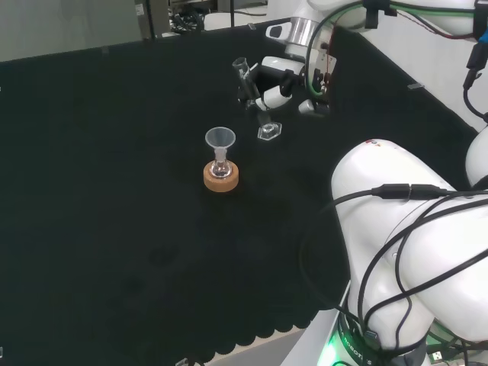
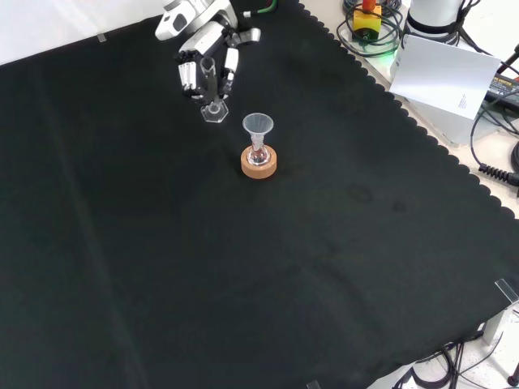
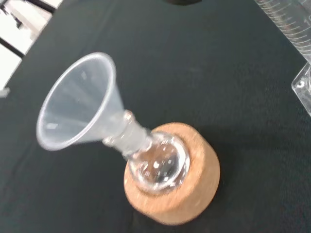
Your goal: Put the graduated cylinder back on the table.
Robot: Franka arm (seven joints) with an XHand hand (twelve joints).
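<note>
- The bench is covered by a black cloth (image 2: pixel 268 267) with a scalloped hem along its edges; in the front view faint creases run across it and most of it lies bare.
- The hand (image 1: pixel 276 85) is near the cloth's far edge in the head view, at the top of the front view, its fingers (image 2: pixel 188 74) curled round the graduated cylinder (image 2: pixel 210 87).
- The graduated cylinder is clear and is held tilted; its hexagonal foot (image 1: pixel 269 131) hangs above the cloth.
- Near the cylinder, toward the middle of the cloth, a cork ring (image 2: pixel 259 163) carries a small round glass flask (image 3: pixel 158 165), and a clear funnel (image 3: pixel 80 104) sits in the flask's neck.
- In the wrist view the cylinder's printed scale (image 3: pixel 291 24) shows close beside the flask and ring, apart from them.
- Beyond the cloth's right edge in the front view lie coiled cables (image 2: pixel 369 32), a white sheet (image 2: pixel 442 73) and grey equipment.
- In the head view a pale wall and more clutter lie past the far edge.
</note>
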